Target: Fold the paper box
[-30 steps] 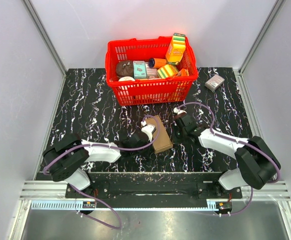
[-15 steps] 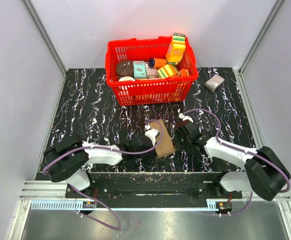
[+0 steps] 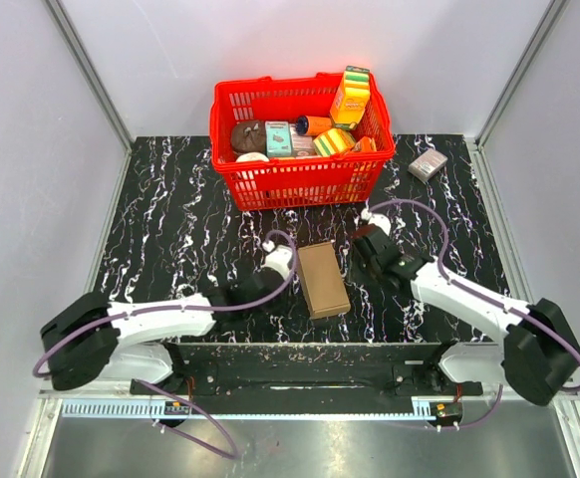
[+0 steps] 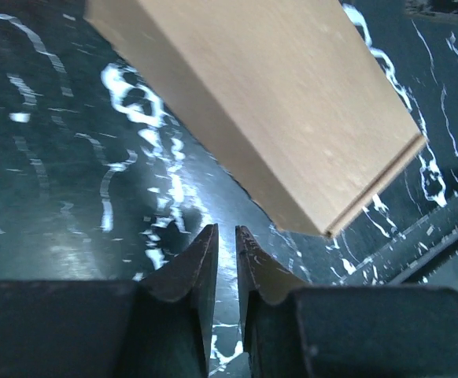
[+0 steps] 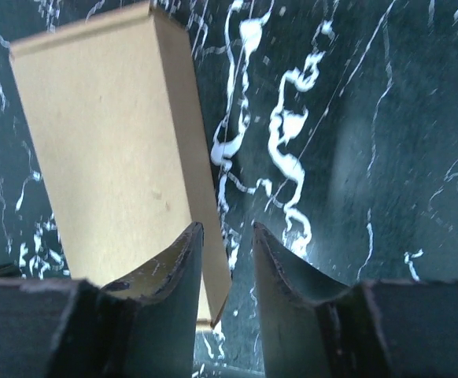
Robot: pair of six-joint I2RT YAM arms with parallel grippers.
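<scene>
The top view is bright and even, lit softly from above. The red basket throws only a faint shadow on the black marble table, which shows a mild sheen. Both wrist views are dimmer, with a greenish cast. In them the paper box looks pale and slightly soft, and the table's white veins smear. The left gripper and right gripper loom dark and unsharp close to the lens.
</scene>
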